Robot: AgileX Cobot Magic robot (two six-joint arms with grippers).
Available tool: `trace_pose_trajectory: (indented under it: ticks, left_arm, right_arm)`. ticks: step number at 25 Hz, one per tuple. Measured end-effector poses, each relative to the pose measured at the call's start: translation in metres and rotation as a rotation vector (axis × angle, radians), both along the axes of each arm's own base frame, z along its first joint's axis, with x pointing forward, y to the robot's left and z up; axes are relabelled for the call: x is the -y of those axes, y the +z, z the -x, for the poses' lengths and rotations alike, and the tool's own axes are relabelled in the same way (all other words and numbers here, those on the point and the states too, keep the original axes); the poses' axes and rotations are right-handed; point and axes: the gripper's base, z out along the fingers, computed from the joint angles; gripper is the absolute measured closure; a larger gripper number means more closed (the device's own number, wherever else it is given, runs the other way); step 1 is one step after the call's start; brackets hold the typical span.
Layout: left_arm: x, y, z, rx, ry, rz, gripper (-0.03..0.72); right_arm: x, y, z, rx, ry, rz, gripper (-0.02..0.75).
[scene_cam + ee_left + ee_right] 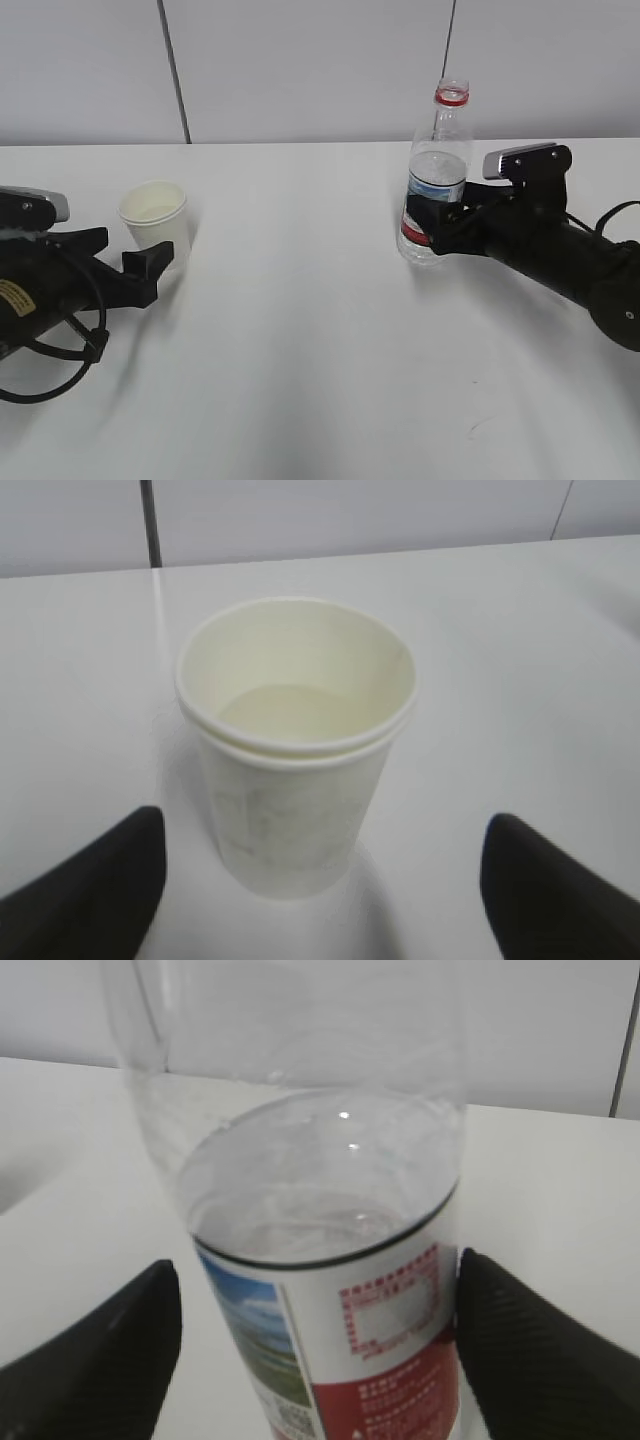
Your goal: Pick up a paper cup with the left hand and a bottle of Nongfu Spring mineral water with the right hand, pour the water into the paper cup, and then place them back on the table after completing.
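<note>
- A white table (300,330) holds everything.
- The right hand (432,226) reaches in low from the right, jaws spread wide around the bottle's (437,190) label; its right finger (530,1350) seems to just touch the label, the left stands clear.
- The bottle stands upright, uncapped, water (320,1200) filling its lower part.
- The left gripper (150,268) lies low, jaws spread wide, flanking the upright paper cup (295,740) without touching.

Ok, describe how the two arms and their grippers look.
Both arms are black with two black fingers. The left arm has a grey-silver block on top, a yellow sticker and looping black cables. The right arm also carries a grey-silver block, with a black cable behind.
</note>
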Motion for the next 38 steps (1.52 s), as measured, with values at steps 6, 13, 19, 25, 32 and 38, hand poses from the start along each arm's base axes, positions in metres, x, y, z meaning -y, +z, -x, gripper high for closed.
trace_pose_trajectory:
  ticks: [6, 13, 19, 25, 32, 38]
  left_arm:
    - [0.0, 0.008, 0.0, 0.012, -0.003, -0.005, 0.101]
    - [-0.002, 0.019, 0.008, -0.032, -0.004, -0.044, 0.101]
    - [-0.006, 0.029, 0.015, -0.131, 0.016, -0.097, 0.101]
    - [-0.011, 0.04, 0.023, -0.243, 0.061, -0.09, 0.102]
    - [-0.02, 0.06, 0.041, -0.377, 0.131, -0.125, 0.116]
    - [-0.031, 0.081, 0.05, -0.534, 0.258, -0.148, 0.142]
  right_arm:
    - [0.003, 0.01, 0.017, -0.01, 0.0, 0.038, 0.108]
    - [0.008, 0.027, 0.032, -0.086, -0.024, 0.104, 0.125]
    - [0.014, 0.045, 0.04, -0.163, -0.057, 0.173, 0.151]
    - [0.021, 0.047, 0.051, -0.335, -0.114, 0.208, 0.162]
    - [0.035, 0.055, 0.072, -0.573, -0.258, 0.214, 0.164]
    - [0.045, 0.081, 0.096, -0.69, -0.375, 0.21, 0.164]
